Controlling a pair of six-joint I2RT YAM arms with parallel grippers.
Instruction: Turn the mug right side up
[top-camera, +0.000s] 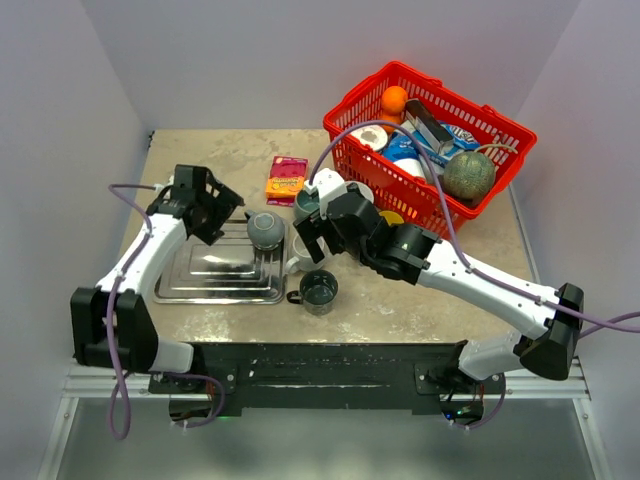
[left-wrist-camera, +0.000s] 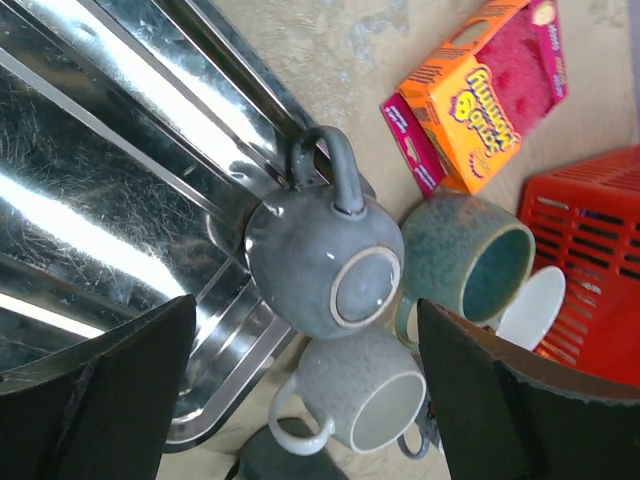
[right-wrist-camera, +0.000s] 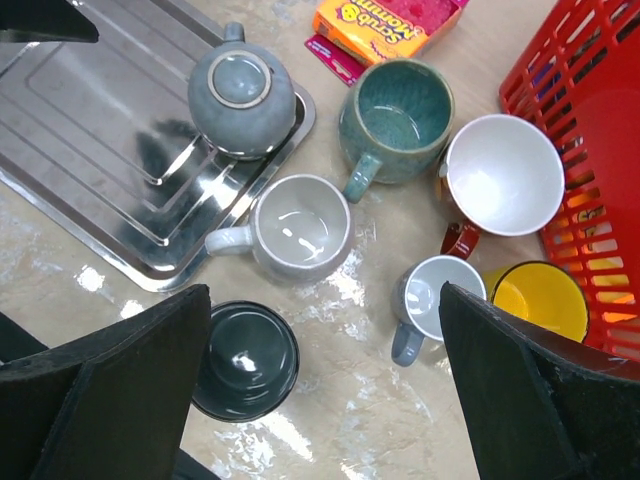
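you've got seven mugs: six upright mugs (right-wrist-camera: 300, 228) on the table (right-wrist-camera: 370, 400), and one grey mug (right-wrist-camera: 240, 95) upside down on the corner of the one tray (right-wrist-camera: 90, 150). your left gripper (top-camera: 222, 212) and right gripper (top-camera: 308, 238) both gape wide, holding nothing.

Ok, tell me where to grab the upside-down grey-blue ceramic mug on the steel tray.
The grey-blue mug sits base-up, body round and wide, so take its handle, likely with the open left gripper from the steel tray's side, where the loop juts free.
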